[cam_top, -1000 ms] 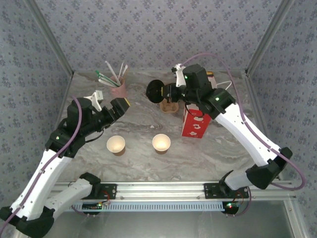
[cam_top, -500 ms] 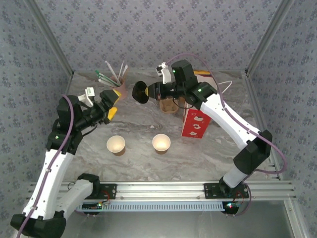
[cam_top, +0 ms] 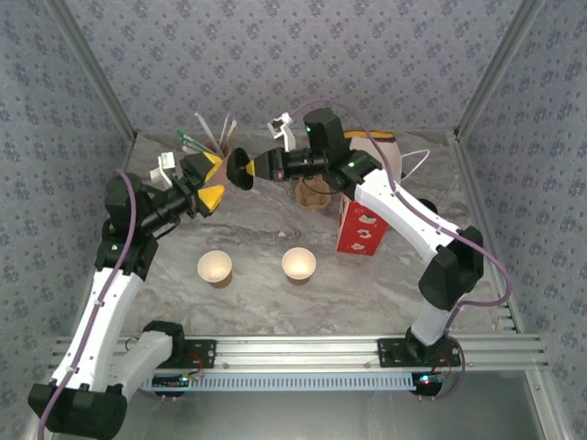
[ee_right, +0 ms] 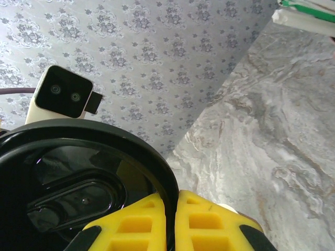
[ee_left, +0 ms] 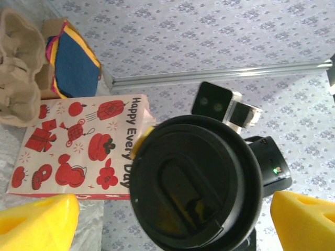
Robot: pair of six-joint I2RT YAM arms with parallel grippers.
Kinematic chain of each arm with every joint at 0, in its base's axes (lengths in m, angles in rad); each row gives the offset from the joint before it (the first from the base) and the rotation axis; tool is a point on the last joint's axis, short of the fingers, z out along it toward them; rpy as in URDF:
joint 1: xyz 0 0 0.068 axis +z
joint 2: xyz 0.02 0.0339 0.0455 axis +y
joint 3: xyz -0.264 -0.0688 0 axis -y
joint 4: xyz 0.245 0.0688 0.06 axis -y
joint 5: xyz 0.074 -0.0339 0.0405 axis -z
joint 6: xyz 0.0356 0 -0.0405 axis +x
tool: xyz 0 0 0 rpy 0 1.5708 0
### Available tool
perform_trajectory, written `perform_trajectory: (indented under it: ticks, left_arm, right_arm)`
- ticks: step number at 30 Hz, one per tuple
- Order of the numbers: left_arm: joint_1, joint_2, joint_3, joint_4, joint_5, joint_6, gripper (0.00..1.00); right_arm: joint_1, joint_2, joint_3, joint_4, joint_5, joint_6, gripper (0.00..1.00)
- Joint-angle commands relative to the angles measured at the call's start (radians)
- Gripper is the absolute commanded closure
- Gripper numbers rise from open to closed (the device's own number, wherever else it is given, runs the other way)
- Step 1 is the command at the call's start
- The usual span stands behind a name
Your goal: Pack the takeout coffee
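- Right gripper (cam_top: 251, 170) has just a black lid up in the air over the back of the table (cam_top: 266, 229), tipped on its side so it faces the left arm.
- In the right wrist view its yellow fingers (ee_right: 201, 222) are pressed nearly together, pinching the lid's rim. There's no paper body on it, just the lid.
- Left gripper (cam_top: 214, 181) sits just left of the lid with its jaws wide apart. From above there looks to be a sliver of gap, so not touching as far as I can tell.
- In the left wrist view the lid sits square in the middle, with one yellow finger (ee_left: 36, 222) low on each side of it.
- Behind the lid are the red-printed bag (ee_left: 78, 149) and a bit of the pulp tray (ee_left: 18, 78).
- From above, the bag stands right of centre, with the tray just to its left.
- Two lidless cups (cam_top: 215, 268) (cam_top: 298, 263) stand upright nearer the front, well apart from both grippers.
- The straws (cam_top: 204, 136) stick up at the back left, right behind the left gripper.
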Motion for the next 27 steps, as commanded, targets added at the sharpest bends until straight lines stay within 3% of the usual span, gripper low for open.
perform_trajectory:
  ticks: [1, 12, 27]
  left_arm:
    - [0.007, -0.001, -0.007, 0.126, 0.028, -0.074, 0.06]
    - [0.007, 0.013, -0.042, 0.222, 0.021, -0.151, 0.09]
    - [0.008, 0.013, -0.069, 0.357, 0.030, -0.244, 0.14]
  right_arm:
    - [0.006, 0.025, 0.046, 0.083, -0.058, 0.064, 0.91]
    - [0.008, 0.049, 0.054, 0.187, -0.103, 0.150, 0.91]
    - [0.029, 0.094, 0.103, 0.199, -0.113, 0.163, 0.92]
